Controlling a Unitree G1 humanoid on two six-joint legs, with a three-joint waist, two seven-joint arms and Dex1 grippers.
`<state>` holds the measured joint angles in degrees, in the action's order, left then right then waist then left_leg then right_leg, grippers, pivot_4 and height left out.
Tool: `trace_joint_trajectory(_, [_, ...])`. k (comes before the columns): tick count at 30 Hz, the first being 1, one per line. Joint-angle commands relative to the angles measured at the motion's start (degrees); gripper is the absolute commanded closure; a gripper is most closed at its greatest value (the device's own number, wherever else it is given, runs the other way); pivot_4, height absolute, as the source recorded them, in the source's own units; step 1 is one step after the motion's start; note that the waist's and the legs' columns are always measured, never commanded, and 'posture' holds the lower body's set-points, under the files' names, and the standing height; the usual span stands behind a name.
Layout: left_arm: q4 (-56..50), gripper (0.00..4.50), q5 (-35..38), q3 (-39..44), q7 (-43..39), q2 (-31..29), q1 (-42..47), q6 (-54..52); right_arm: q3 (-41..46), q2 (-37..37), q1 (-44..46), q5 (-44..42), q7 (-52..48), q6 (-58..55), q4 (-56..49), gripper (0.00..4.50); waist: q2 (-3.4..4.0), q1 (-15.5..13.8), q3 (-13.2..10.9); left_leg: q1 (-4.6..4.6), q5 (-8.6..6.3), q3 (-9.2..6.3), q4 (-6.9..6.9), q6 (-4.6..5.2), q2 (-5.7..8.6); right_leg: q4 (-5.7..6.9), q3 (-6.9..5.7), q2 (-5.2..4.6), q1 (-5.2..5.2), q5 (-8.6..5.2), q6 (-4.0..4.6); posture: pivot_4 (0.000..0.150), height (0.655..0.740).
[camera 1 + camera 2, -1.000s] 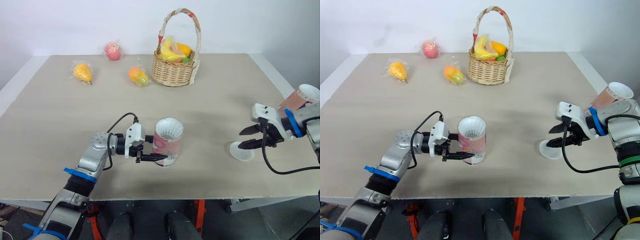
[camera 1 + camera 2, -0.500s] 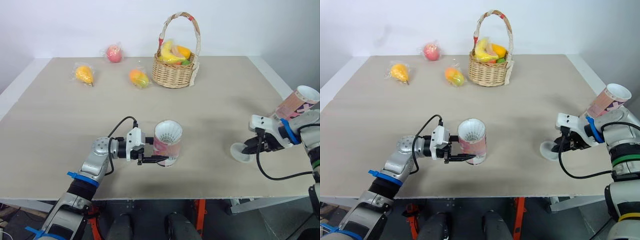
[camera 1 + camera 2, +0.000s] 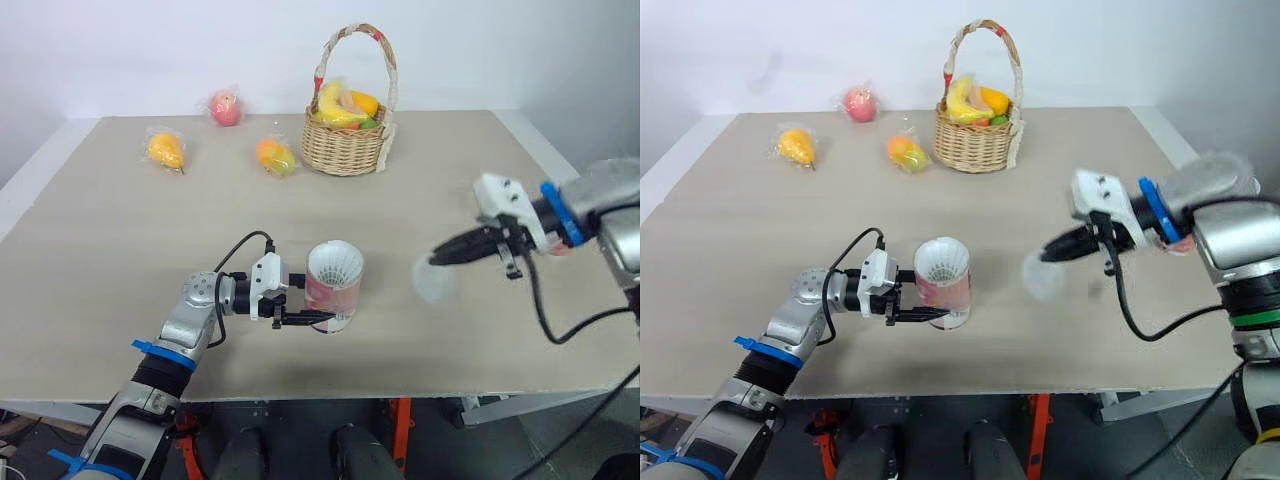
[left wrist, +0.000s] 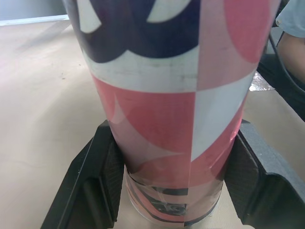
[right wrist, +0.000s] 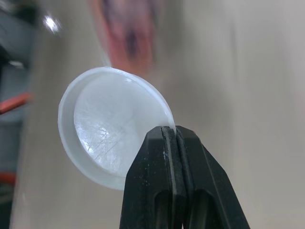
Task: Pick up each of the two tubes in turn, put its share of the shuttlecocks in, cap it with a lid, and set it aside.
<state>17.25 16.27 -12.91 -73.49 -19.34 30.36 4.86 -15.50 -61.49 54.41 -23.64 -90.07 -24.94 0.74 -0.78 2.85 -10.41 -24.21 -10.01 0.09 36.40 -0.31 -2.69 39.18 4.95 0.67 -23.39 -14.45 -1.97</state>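
A pink, white and navy tube (image 3: 335,285) stands upright on the table with white shuttlecock feathers showing in its open top. My left gripper (image 3: 312,318) is shut on its lower part; in the left wrist view the black fingers (image 4: 97,181) press both sides of the tube (image 4: 176,95). My right gripper (image 3: 440,260) hovers above the table to the right of that tube. It is shut on the rim of a translucent white lid (image 3: 432,283), which hangs below it. In the right wrist view the lid (image 5: 109,143) is pinched at its edge by the closed fingertips (image 5: 175,136).
A wicker basket (image 3: 348,140) of fruit stands at the back centre. Three wrapped fruits lie to its left: a red one (image 3: 226,106), a yellow one (image 3: 166,150) and an orange one (image 3: 276,156). The table's front edge runs just below my left arm.
My right gripper closed on the lid at the table's right side, lifted it and swung it left towards the held tube. The left gripper and tube have stayed put.
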Motion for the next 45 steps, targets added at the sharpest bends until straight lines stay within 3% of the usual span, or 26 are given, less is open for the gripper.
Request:
trace_joint_trajectory(1, [1.8, 1.96, -1.2, -0.2, -0.4, -0.8, 0.6, -0.1, 0.8, 1.0, 6.2, -4.5, -2.4, -2.0, -5.4, 4.43, 0.0, 0.0, 0.0, 0.0, 0.0, 0.02, 0.0, 0.0, 0.0, 0.0, 0.0, -0.01, -0.02, 0.0, 0.0, 0.15, 0.74])
trace_joint_trajectory(6, [3.0, 1.96, -1.4, 0.0, -0.8, -0.8, 1.4, 0.3, -5.9, 7.1, 13.0, 1.6, -2.4, 1.0, -4.9, 4.43, -0.11, -0.1, 0.0, 0.0, 0.0, 0.02, 0.0, 0.0, -0.04, 0.0, -0.03, -0.01, -0.04, -0.02, 0.04, 0.15, 0.74])
trace_joint_trajectory(11, [3.4, 1.96, -1.5, 0.0, -1.0, -0.7, 1.9, 0.4, -12.1, 17.4, 19.4, 10.6, -0.9, 4.9, 4.5, 4.43, -0.05, 0.1, 0.0, -0.03, 0.0, 0.19, 0.01, 0.0, -0.09, 0.0, -0.01, -0.02, -0.16, 0.03, 0.22, 0.15, 0.74])
trace_joint_trajectory(19, [2.9, 1.96, -1.5, 0.2, -0.4, -1.1, 1.4, 0.5, -14.3, 23.4, 22.9, 16.0, -2.4, 10.9, 12.3, 4.43, -0.1, -0.2, 0.1, -0.11, 0.0, 0.02, -0.02, 0.0, -0.11, 0.0, -0.12, 0.03, -0.13, -0.01, 0.14, 0.15, 0.74])
trace_joint_trajectory(27, [2.7, 1.96, -1.6, 0.3, -0.1, -1.5, 1.2, 0.5, -19.6, 19.2, 23.4, 13.0, -2.4, 14.6, 10.2, 4.43, -0.1, -0.1, 0.1, -0.07, 0.0, 0.0, -0.01, 0.0, -0.11, 0.0, -0.13, 0.03, -0.12, 0.02, 0.15, 0.15, 0.74])
trace_joint_trajectory(37, [3.6, 1.96, -2.0, 0.2, -0.4, -1.6, 1.7, 0.9, -24.4, 16.7, 32.5, 0.3, -2.4, 13.1, 14.1, 4.43, -0.12, -0.1, 0.0, -0.08, -0.03, 0.04, -0.08, 0.01, -0.12, 0.0, -0.12, -0.01, -0.16, -0.07, 0.22, 0.15, 0.74])
trace_joint_trajectory(45, [3.7, 1.96, -2.1, 0.2, -0.6, -2.0, 1.7, 1.0, -25.8, 15.6, 37.1, -4.1, -2.4, 14.1, 18.0, 4.43, -0.14, -0.1, 0.0, -0.09, -0.05, 0.02, -0.12, 0.03, -0.16, -0.01, -0.17, 0.0, -0.19, -0.11, 0.31, 0.15, 0.74])
